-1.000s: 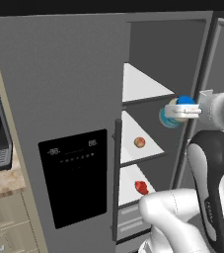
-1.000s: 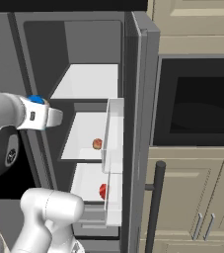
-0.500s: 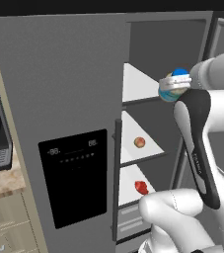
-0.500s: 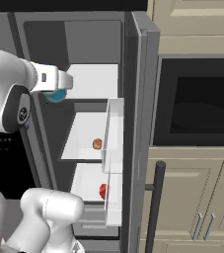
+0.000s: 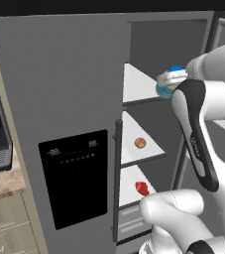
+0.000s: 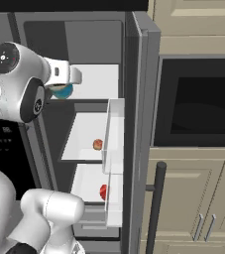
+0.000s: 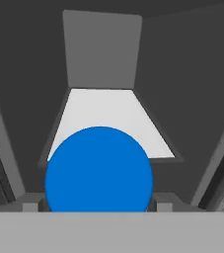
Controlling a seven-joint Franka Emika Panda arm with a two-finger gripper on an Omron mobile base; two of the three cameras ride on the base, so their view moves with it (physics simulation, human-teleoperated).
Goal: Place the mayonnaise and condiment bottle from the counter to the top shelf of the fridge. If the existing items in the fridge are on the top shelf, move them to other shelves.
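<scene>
Hand view: mayonnaise (image 7: 99, 169) clamped in hand (image 7: 96, 205).

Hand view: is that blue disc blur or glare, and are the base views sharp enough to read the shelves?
Hand view: no glare; the disc is the jar's blue lid seen end-on, flat and sharp-edged, with the white top shelf evenly lit beyond. Left base view: soft and low-detail, yet the shelves and two small reddish items read clearly. Right base view: same flat lighting, no harsh shadows.

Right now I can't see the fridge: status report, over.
Gripper shut on blue-capped jar, at front edge of top shelf. Shelf bare ahead, nothing in the way. Two red items sit on the lower shelves.
</scene>
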